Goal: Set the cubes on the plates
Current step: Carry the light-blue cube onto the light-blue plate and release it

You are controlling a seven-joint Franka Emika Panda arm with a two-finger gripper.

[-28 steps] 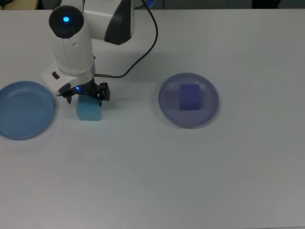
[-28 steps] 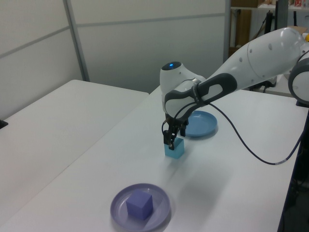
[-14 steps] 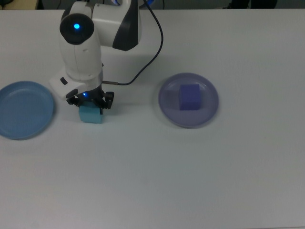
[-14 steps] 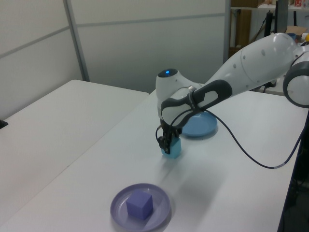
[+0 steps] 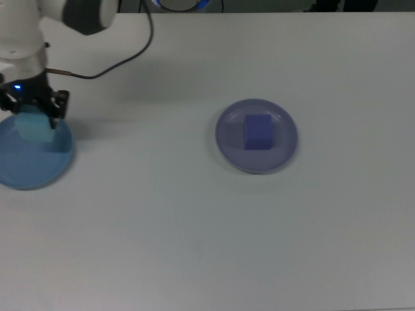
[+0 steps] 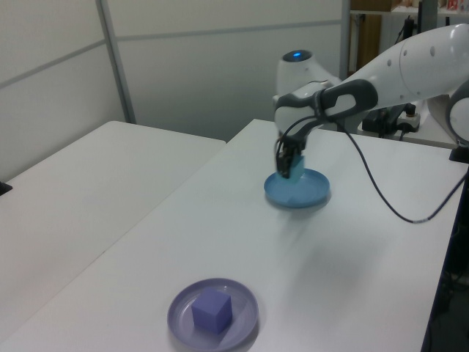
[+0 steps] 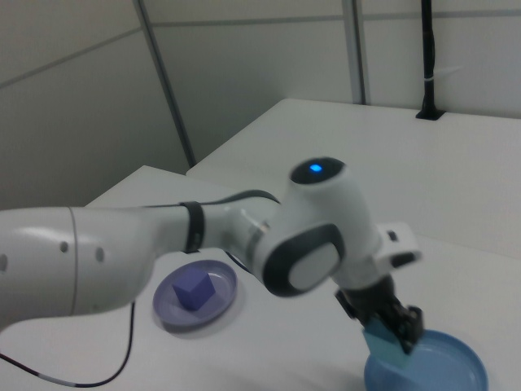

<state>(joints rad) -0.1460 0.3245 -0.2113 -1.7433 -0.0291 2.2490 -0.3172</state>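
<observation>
A Franka arm's hand (image 5: 29, 111) pinches the cyan cube (image 5: 34, 128) between its two fingers and holds it over the blue plate (image 5: 26, 170) at the top view's far left edge of the white desk (image 5: 194, 227). In the left view the cube (image 6: 294, 167) appears lifted well clear of the plate's (image 6: 297, 196) floor, and in the right view the cube (image 7: 386, 341) hangs at the left rim of the plate (image 7: 444, 375). The violet cube (image 5: 258, 131) already sits in the middle of the lavender plate (image 5: 230, 152), well apart to the top view's right, so half of the job looks done. To finish cleanly, the arm should probably lower the cube straight down toward the plate's centre, away from the raised rim, let it rest flat, and only then spread the fingers; letting go from height risks a bounce or a tumble over the edge.
</observation>
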